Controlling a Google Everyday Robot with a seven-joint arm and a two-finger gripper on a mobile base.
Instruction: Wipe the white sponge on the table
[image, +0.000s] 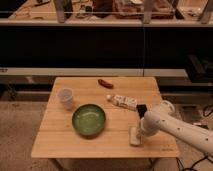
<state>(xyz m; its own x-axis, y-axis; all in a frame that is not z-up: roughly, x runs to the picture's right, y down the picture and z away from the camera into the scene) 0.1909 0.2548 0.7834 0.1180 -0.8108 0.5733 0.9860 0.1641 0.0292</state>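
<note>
The table (60, 140) is a square light-wood top with plank grain. The white sponge (133, 138) is a small off-white block near the table's front right edge. My gripper (136, 132) points down right over the sponge and holds it between its closed fingers. The white arm (175, 127) comes in from the right and hides the sponge's far side.
A green bowl (89, 120) sits at the table's middle left, with a white cup (65, 97) behind it. A white tube lies just behind the gripper. A small red object (105, 83) lies near the far edge.
</note>
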